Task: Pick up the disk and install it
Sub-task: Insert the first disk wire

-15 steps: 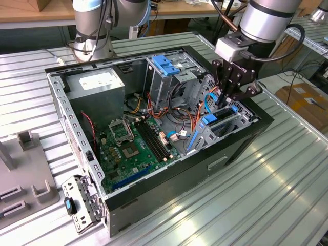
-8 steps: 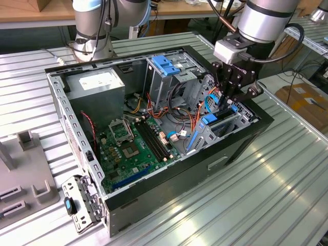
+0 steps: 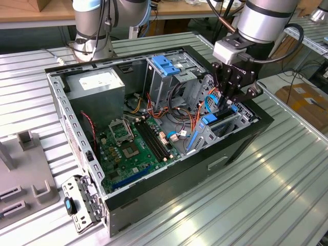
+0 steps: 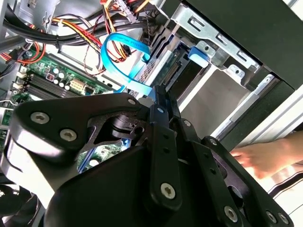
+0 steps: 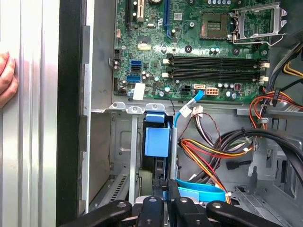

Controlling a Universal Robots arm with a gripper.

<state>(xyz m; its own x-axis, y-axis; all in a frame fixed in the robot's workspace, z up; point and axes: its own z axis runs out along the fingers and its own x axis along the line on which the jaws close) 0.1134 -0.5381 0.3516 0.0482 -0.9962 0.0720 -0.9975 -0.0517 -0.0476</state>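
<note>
Pincer (image 3: 229,102) down inside the open computer case (image 3: 154,190), at the drive bay on the exterior view's right. Pressed together: fingers (image 5: 159,194) side by side with only a thin slit between, likewise in the second wrist view (image 4: 158,101). Too narrow a gap to span the disk (image 3: 223,124). Disk sitting on edge in the bay, slanted, black between its blue ends, directly under the tips. Seen edge-on in the first wrist view, disk (image 5: 156,141) just beyond the tips, blue rail end toward the camera. Tips touching it or merely above it: cannot tell. Flat blue cable (image 5: 201,191) curling just beside the fingers. Green motherboard (image 3: 136,148) well apart, on the case floor. A person's hand (image 5: 5,78) resting on the ribbed tabletop (image 3: 256,195), outside the case wall.
</note>
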